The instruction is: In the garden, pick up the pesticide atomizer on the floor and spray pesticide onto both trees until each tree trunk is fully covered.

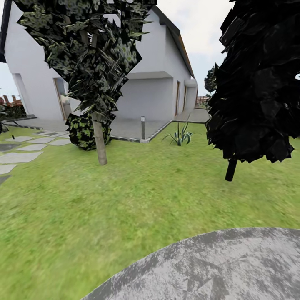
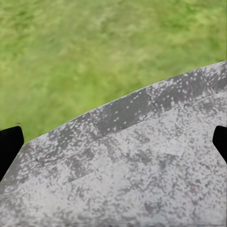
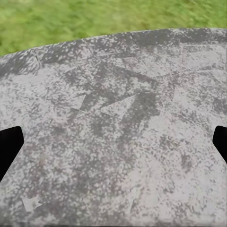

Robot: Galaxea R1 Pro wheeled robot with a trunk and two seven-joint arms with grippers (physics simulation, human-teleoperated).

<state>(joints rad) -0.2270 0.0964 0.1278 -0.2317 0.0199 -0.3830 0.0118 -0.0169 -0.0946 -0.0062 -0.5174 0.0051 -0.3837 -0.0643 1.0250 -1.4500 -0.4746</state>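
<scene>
Head view looked over a green lawn (image 1: pixel 137 196) toward a white house (image 1: pixel 154 83). 1 tree (image 1: pixel 93 62) stood at the upper left of the frame, its jagged dark green leaves cut off by the top edge, its pale mottled trunk (image 1: pixel 100 143) rising from the grass just in front of a round dark shrub (image 1: pixel 83 131). A black-leaved tree (image 1: pixel 260 79) with a thin black trunk (image 1: pixel 231 168) filled the upper right, cut off at the top and right edges. Grey stepping stones (image 1: pixel 18 156) lay at the left edge, and a small spiky plant (image 1: pixel 180 136) sat near the paving. A mottled grey round slab (image 1: pixel 216 266) covered the bottom of the frame.

Left wrist view showed the left claw's black fingertips (image 2: pixel 9 144) at both side edges, set wide apart with nothing between them, above the slab (image 2: pixel 142 170) and blurry grass (image 2: pixel 94 52). Right wrist view showed the right claw's fingertips (image 3: pixel 9 146) likewise spread and empty over the slab (image 3: pixel 118 132).
</scene>
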